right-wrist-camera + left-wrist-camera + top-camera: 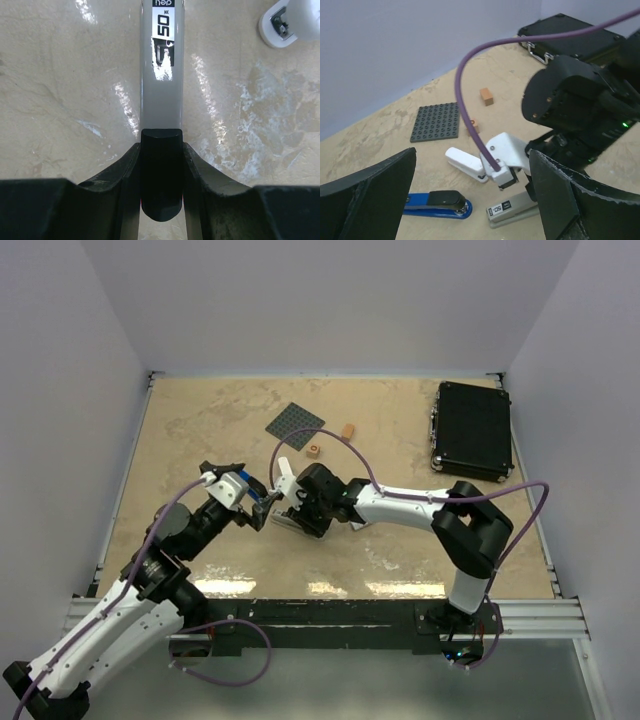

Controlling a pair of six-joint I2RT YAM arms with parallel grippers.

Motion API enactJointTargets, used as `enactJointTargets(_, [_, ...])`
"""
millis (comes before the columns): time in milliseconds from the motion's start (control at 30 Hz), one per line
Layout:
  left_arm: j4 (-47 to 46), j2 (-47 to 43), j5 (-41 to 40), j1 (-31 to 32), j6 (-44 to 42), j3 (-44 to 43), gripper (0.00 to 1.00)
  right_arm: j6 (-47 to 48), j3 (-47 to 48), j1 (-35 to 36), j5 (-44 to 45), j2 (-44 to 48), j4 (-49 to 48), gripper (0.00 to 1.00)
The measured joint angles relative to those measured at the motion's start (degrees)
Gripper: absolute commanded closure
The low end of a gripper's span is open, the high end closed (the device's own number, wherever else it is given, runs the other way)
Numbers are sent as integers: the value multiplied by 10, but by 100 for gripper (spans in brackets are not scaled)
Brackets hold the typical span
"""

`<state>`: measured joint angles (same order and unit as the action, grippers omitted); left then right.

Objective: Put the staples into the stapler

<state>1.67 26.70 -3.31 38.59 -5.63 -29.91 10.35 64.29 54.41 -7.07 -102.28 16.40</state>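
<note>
A grey stapler [161, 75] with a "50" label lies on the table. My right gripper [161, 150] is shut on its black rear end [161, 175]. It also shows in the left wrist view [512, 210]. A blue stapler [435, 205] lies just left of it and a white stapler [465, 162] lies behind it. My left gripper [472, 200] is wide open above the gap between the blue and grey staplers, holding nothing. In the top view the two grippers, left [258, 512] and right [292, 515], nearly meet. The staples box and its tray piece are out of view.
A dark grey studded baseplate [295, 423] and two small orange blocks [348, 430] [314, 450] lie behind the staplers. A black case [473, 430] sits at the far right. The right arm's purple cable [465, 100] arcs across the left wrist view.
</note>
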Motion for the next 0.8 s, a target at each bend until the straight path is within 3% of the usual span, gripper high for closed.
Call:
enactJointTargets(33, [3, 4, 14, 0, -6, -2, 0, 0, 3, 0, 0, -2, -2, 66])
enactJointTargets(67, [5, 7, 32, 0, -12, -3, 0, 0, 6, 0, 0, -2, -5, 55])
enactJointTargets(167, [9, 8, 75, 0, -24, -2, 0, -7, 7, 0, 3, 2, -5, 39])
enactJointTargets(300, [5, 10, 118, 0, -35, -2, 0, -31, 3, -10, 21, 45, 3, 31])
enactJointTargets(433, [-19, 60, 161, 0, -71, -2, 0, -75, -17, -93, 12, 148, -10, 18])
enactJointTargets(467, [-22, 85, 169, 0, -78, -3, 1, -85, -19, -115, 14, 169, -12, 5])
enactJointTargets(500, [-22, 114, 179, 0, -87, -7, 2, -98, -24, -142, 18, 191, -21, 2])
enactJointTargets(667, [-2, 265, 230, 0, -161, -33, 1, -170, -91, -193, 74, 299, -63, 2])
enactJointTargets(800, [40, 372, 262, 1, -229, -77, 6, -234, -150, -218, 103, 346, -76, 2])
